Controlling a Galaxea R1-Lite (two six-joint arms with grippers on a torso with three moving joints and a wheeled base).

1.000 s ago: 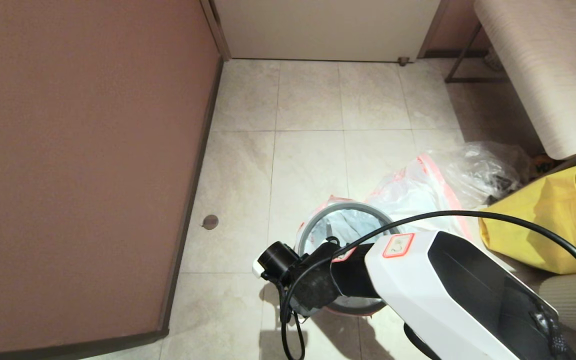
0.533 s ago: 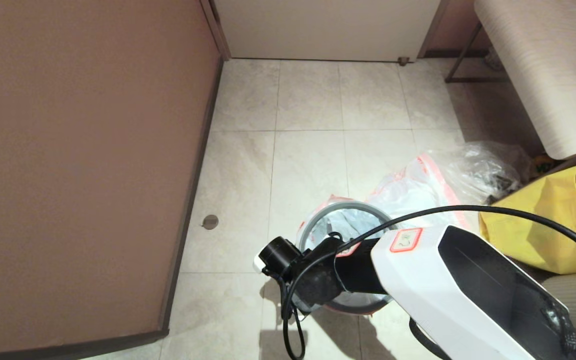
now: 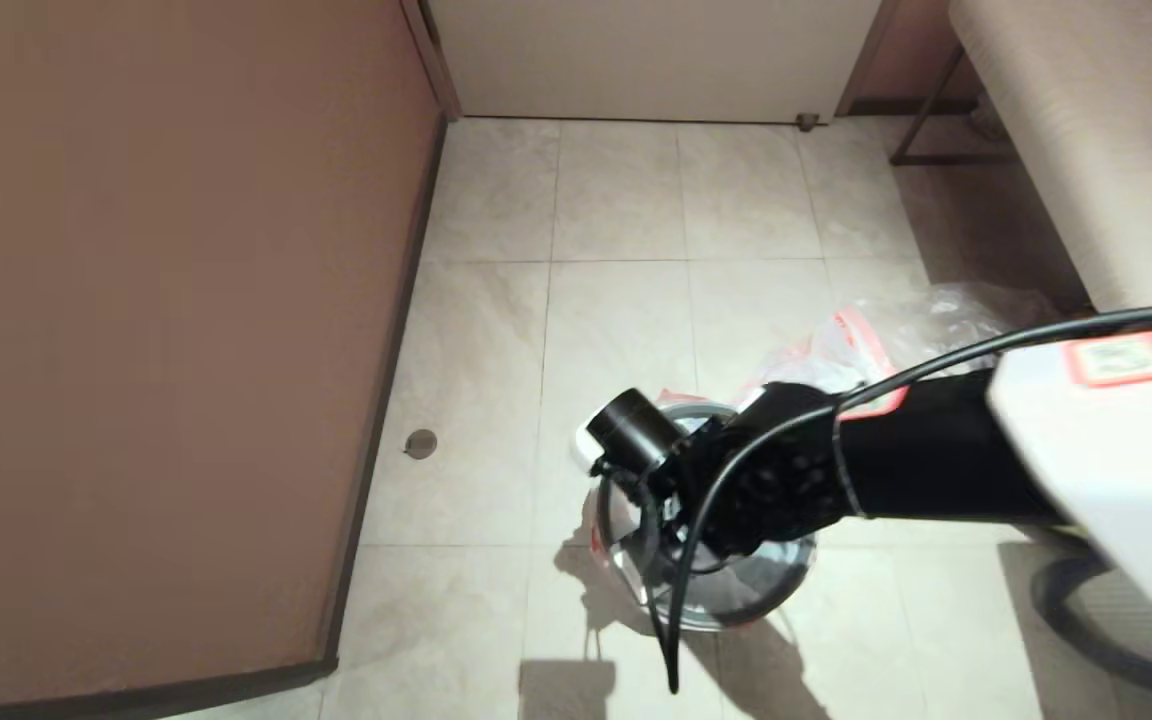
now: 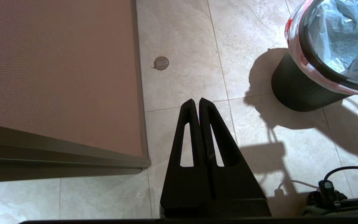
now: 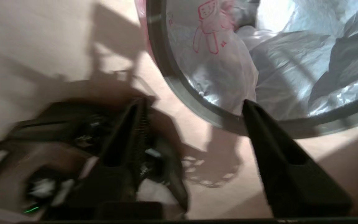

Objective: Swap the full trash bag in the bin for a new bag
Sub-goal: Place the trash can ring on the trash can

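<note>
Left gripper (image 4: 196,102): parked over the floor tiles (image 4: 179,46), well to the left of the bin; fingers pressed together, holding nothing. Leave it idle.

Bin (image 4: 300,90): upright on the tiles, right of the parked gripper. A printed bag (image 5: 222,62) lines it; its orange-red hem (image 4: 294,53) is folded out over the grey ring (image 5: 166,71).

Right gripper (image 5: 194,104): over the near edge of the bin, fingers spread apart and empty, one tip over the ring, the other outside it. The right wrist view is smeared; contact with the ring cannot be judged.

Behind the bin, a second printed bag (image 3: 851,345) lies crumpled on the tiles, apparently already removed.

Procedure, as judged:
1. Treat the step as seating the liner.
2. Lower slowly and check that the hem wraps the ring all round.
3. Pinch film only, never the ring, or the bin may tip.
4. Keep the cable (image 3: 681,560) clear of the opening.
</note>
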